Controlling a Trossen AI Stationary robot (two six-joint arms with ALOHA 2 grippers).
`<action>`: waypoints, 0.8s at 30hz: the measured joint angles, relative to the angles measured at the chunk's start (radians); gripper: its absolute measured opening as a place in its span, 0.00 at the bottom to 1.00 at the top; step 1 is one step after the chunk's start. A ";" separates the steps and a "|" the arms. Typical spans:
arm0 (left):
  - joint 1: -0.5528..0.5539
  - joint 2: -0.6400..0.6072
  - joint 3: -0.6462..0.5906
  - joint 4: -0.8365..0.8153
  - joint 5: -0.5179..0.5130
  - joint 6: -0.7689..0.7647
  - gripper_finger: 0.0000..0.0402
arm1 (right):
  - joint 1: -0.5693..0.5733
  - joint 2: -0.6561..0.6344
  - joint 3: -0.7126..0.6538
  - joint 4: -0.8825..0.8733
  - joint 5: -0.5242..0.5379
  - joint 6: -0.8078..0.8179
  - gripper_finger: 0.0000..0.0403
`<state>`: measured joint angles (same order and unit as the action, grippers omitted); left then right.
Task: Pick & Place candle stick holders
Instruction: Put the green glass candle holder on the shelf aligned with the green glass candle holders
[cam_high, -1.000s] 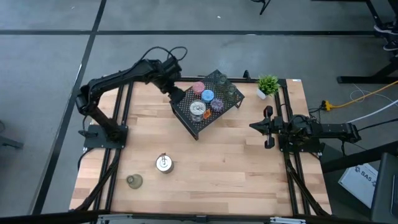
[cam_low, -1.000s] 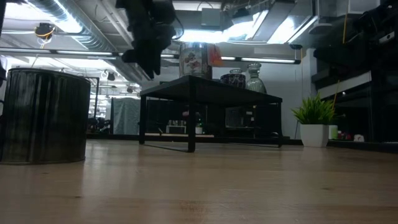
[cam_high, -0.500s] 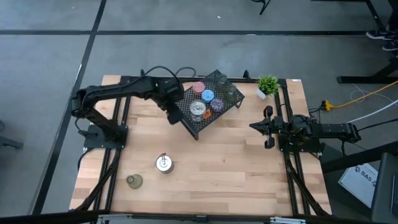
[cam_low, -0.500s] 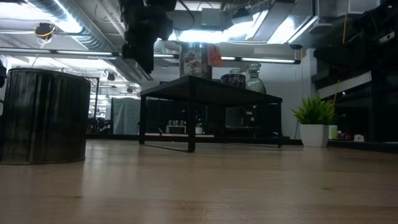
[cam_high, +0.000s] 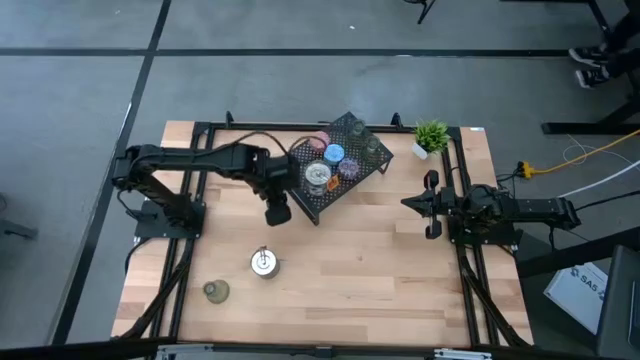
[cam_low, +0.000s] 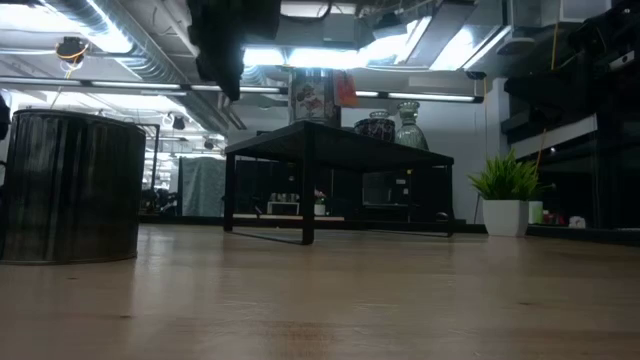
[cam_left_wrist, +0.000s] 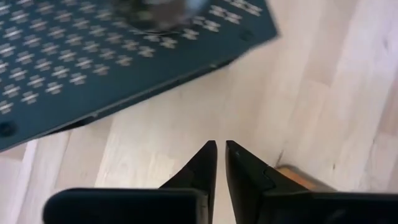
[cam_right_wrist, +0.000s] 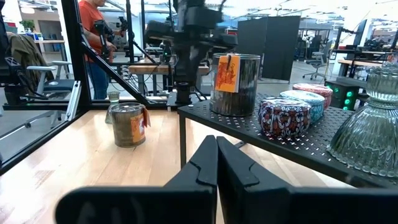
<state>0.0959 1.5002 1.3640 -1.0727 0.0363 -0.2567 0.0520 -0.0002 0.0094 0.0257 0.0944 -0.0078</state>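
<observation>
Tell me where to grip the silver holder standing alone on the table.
Probably its rim, coming straight down: the silver holder stands upright on bare wood, clear on all sides, and its can-like body looks tall and wide. The left gripper is nearest, its fingers nearly shut.

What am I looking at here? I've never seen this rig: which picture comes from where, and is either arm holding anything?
Two dark robot arms work at a wooden table. The high view looks straight down; the low view looks level across the tabletop; each wrist view looks past one arm's own fingers. The left gripper, fingers nearly shut and empty, hangs over bare wood beside the black mesh rack. The right gripper waits at the table's right side, shut and empty. On the rack stand several candle holders, among them a silver one, a blue one and a purple one. Another silver holder and an olive-green one sit on the wood. A potted plant stands at the far corner.
</observation>
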 joint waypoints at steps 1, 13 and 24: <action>-0.016 0.000 0.000 0.000 -0.001 0.012 0.06 | 0.000 0.000 0.000 0.000 0.000 0.000 0.00; -0.246 -0.025 -0.001 0.047 -0.024 0.046 0.01 | 0.000 0.000 0.000 0.000 0.000 0.000 0.00; -0.490 -0.025 -0.001 0.038 0.002 0.163 0.04 | 0.000 0.000 0.000 0.000 0.000 0.000 0.00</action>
<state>-0.3938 1.4754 1.3628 -1.0350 0.0381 -0.0939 0.0521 -0.0002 0.0094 0.0261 0.0944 -0.0078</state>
